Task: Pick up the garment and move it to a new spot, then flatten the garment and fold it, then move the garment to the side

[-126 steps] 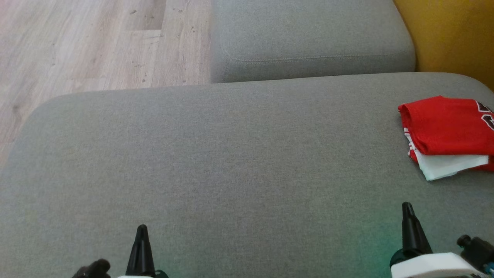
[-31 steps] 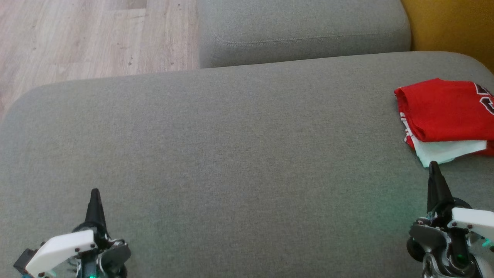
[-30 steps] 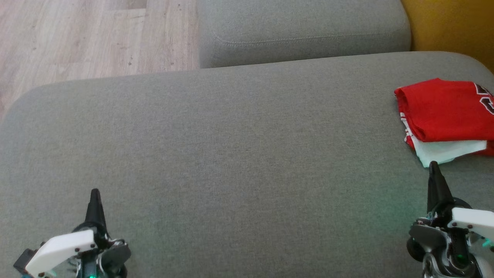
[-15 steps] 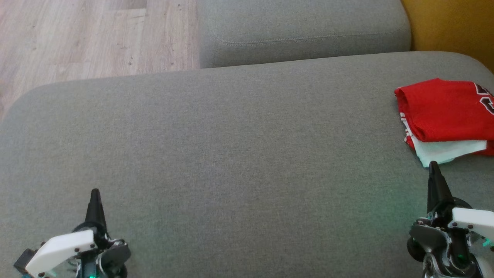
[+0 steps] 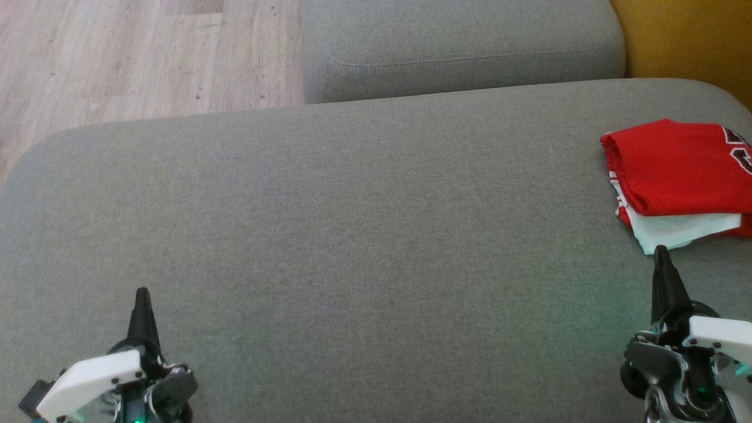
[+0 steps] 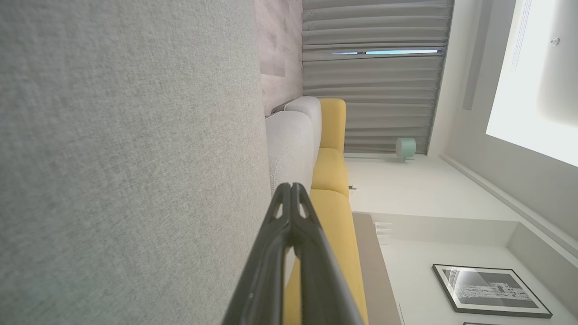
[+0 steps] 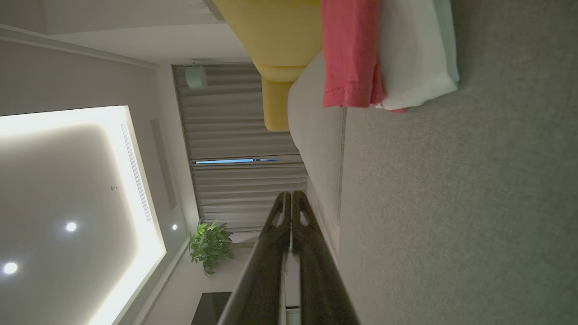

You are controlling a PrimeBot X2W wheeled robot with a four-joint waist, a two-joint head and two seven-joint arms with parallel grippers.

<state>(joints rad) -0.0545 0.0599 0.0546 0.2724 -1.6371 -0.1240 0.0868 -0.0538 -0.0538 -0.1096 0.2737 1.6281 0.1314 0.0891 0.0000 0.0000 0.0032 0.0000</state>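
- garment point(image 5: 675, 170): folded, red layer on top, white layer poking out under its near edge, bit of dark-outlined lettering at the frame edge. Lies flat on the grey seat cushion point(image 5: 352, 235), far right in the head view, cut off by the right border.
- right gripper point(image 5: 660, 254): fingers clenched together, grasping nothing. Lower right, tip pointing up the view at the garment's white near corner, just short of it.
- right wrist view: the red and white cloth point(image 7: 361, 54) sits ahead of the closed tips with bare cushion between, so not touching.
- left gripper point(image 5: 141, 294): also clenched, empty. Lower left over bare cushion, well apart from the garment, which is across the seat on the other side.
- left wrist view: the two fingers meet at the tip, with grey fabric alongside.
- Around: second grey cushion point(image 5: 464, 47) beyond the seat, wood floor point(image 5: 117, 59) upper left, yellow upholstery point(image 5: 687, 41) top right.
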